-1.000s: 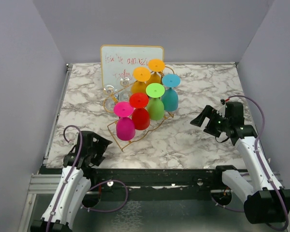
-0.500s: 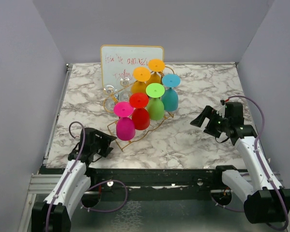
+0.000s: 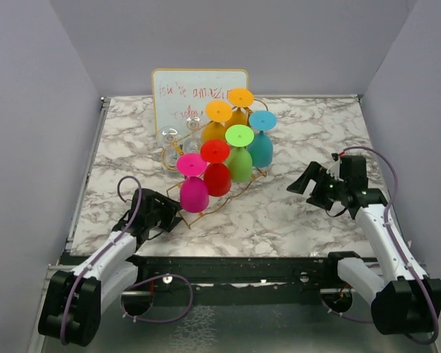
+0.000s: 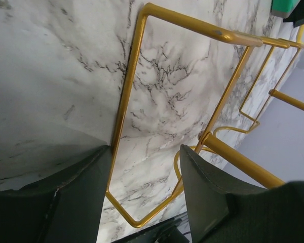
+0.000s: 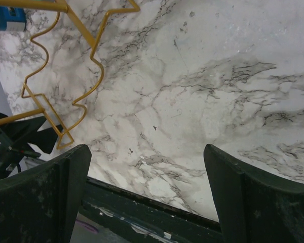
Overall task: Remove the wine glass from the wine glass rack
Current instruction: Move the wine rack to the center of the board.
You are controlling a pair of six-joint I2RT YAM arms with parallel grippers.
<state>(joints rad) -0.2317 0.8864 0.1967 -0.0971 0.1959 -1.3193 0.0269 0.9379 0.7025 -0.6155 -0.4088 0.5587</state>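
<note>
The gold wire wine glass rack (image 3: 224,197) stands at mid-table with several coloured wine glasses hanging upside down on it: pink (image 3: 194,193), red (image 3: 217,179), green (image 3: 239,163), teal (image 3: 261,147) and orange ones behind. My left gripper (image 3: 173,213) is low at the rack's front left corner. In the left wrist view its jaws (image 4: 146,148) are partly open astride the rack's base loop (image 4: 126,91), and no glass is between them. My right gripper (image 3: 303,182) hovers wide open right of the rack, and its fingers (image 5: 147,152) hold nothing.
A small whiteboard (image 3: 198,92) with red writing leans behind the rack. Clear glasses (image 3: 169,135) hang on the rack's left rear side. The black table edge (image 5: 142,207) lies just below my right gripper. Grey walls enclose the marble table (image 3: 309,132).
My left arm has reached forward and right to the rack's front corner, and its jaws have narrowed. The rack and its glasses have shifted slightly. The right arm has barely moved.
</note>
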